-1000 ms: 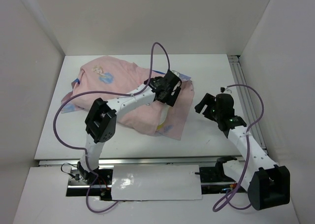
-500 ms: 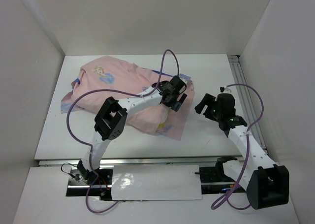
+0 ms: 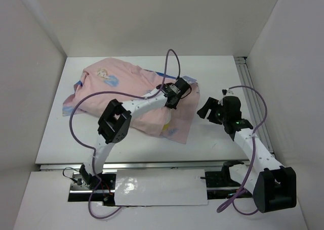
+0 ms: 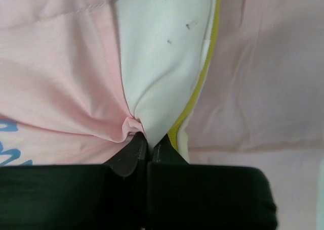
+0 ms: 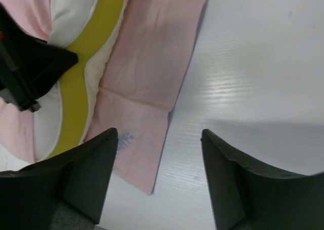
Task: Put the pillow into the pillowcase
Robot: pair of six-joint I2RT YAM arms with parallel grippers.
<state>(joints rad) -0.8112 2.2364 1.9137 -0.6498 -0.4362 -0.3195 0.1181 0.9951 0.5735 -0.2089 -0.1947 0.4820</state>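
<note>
Jaws of the left gripper (image 4: 147, 141) are clenched on a bunched fold of the thin pale pink fabric pillowcase (image 4: 61, 78) at its mouth, where the plump white yellow-edged pillow (image 4: 162, 63) pokes out. The right gripper (image 5: 159, 136) hangs over the white bench (image 5: 253, 63) beside the pillowcase's corner, jaws spread, empty.

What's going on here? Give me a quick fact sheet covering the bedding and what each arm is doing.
Plump white pillow: mostly inside the thin pink pillowcase, yellow-striped end exposed
Left gripper: shut, pinching the pillowcase hem at that end
Right gripper: open, empty, above the white table beside the pillowcase's corner
</note>
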